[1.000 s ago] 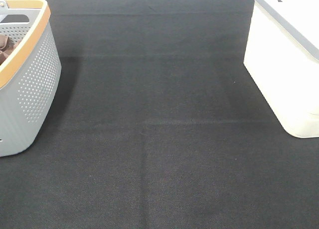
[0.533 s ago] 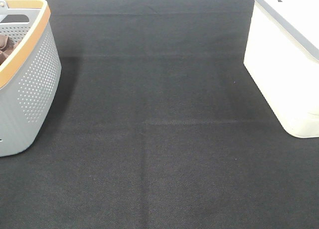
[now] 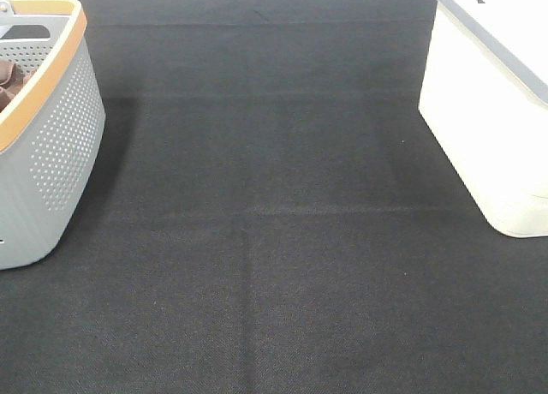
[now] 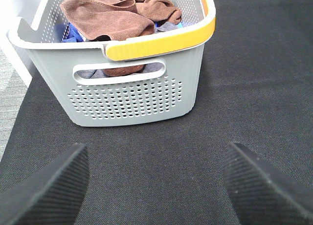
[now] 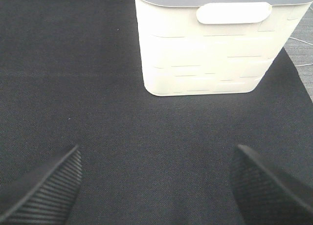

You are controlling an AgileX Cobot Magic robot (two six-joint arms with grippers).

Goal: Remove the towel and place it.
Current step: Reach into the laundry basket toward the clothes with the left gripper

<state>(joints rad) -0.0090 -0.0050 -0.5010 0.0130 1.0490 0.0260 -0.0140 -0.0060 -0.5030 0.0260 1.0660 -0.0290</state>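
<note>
The reddish-brown towel [image 4: 110, 17] lies crumpled on top of other cloths inside the grey perforated basket [image 4: 137, 95]. In the high view only a sliver of the towel [image 3: 7, 79] shows in that basket [image 3: 51, 146] at the far left. My left gripper [image 4: 156, 186] hovers over the black mat short of the basket's handle end, open, nothing between its fingers. My right gripper [image 5: 156, 186] is open too, over the mat in front of the white bin [image 5: 215, 44]. Neither gripper appears in the high view.
The white bin [image 3: 492, 103] with a grey rim stands at the right edge. A black mat [image 3: 274, 240] covers the table between basket and bin. Blue and grey cloths [image 4: 73, 32] lie under the towel. The basket has a yellow rim strip [image 4: 161, 41].
</note>
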